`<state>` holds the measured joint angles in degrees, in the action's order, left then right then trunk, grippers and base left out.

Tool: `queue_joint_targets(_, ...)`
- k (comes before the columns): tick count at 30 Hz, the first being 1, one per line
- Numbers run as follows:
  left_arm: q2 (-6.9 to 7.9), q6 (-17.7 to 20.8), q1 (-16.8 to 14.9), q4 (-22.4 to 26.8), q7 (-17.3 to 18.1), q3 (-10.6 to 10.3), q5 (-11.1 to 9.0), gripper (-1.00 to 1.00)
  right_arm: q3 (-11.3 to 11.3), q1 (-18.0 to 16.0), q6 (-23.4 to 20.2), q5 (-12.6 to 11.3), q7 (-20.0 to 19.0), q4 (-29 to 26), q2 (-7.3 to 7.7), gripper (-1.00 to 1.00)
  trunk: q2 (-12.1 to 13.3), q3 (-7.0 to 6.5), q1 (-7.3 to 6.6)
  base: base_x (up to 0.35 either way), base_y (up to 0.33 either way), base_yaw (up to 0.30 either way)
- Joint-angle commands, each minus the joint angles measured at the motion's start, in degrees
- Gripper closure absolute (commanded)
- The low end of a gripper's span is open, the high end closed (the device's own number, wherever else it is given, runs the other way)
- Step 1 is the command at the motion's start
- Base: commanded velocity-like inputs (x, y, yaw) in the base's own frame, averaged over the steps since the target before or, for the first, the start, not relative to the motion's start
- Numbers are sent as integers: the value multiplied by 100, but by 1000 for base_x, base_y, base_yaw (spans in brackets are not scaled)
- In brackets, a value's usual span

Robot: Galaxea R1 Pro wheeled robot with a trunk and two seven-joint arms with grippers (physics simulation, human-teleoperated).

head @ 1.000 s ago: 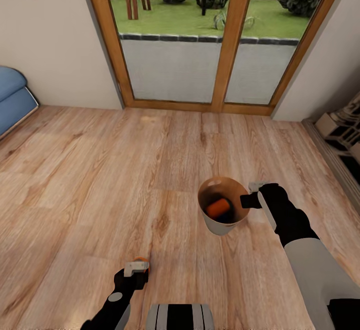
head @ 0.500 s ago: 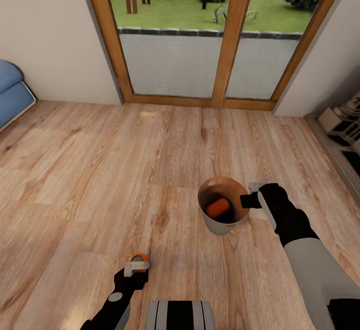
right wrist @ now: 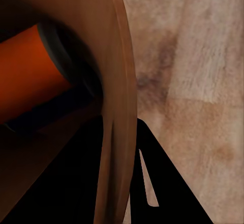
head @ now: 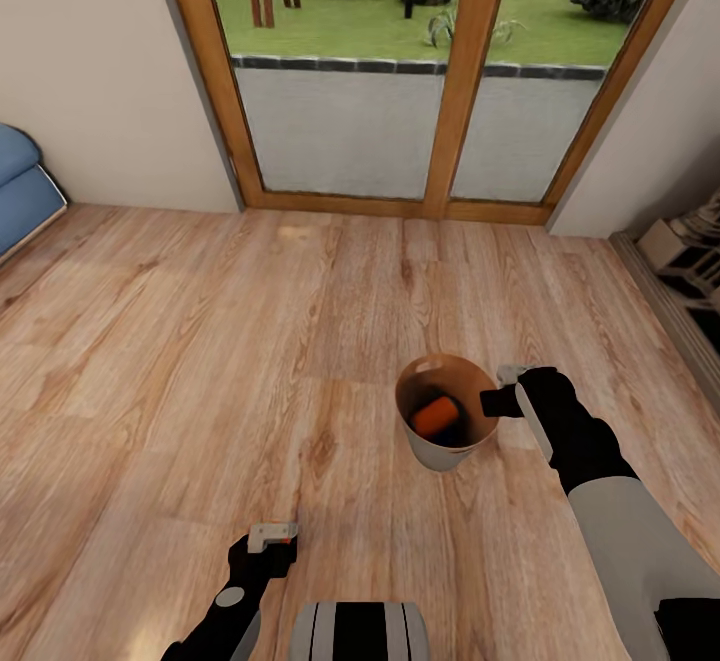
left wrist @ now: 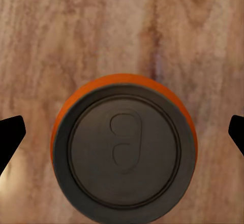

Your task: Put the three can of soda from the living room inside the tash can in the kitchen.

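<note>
Bin upright over plank floor, right gripper with jaws clamped on its rim, orange can lying inside beside a dark one, second orange can upright on floor between left gripper's wide-open jaws, glass doors beyond.

Black forearms, white upper-arm shells
</note>
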<state>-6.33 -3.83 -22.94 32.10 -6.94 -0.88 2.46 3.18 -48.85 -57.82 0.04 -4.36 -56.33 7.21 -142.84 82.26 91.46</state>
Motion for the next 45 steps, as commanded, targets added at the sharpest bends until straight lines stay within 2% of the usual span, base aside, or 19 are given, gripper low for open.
queue_joint_targets(1,0,-1,0,0,0,0,0,-100,-2,0,-1,-74,-21,-1,-1,100,0,0,-1,13,-4,0)
queue_joint_targets(8,0,-3,0,-2,0,0,0,-100,-2,-2,-1,-74,-21,-1,-1,100,0,0,-1,4,-1,0)
queue_joint_targets(11,0,-3,0,-3,0,0,0,-100,-2,0,-1,-74,-21,-1,-1,100,-43,62,27,0,0,0)
queue_joint_targets(45,26,5,0,-28,0,0,1,-100,-2,-2,-1,-74,-21,-1,-26,100,-43,62,27,0,0,0)
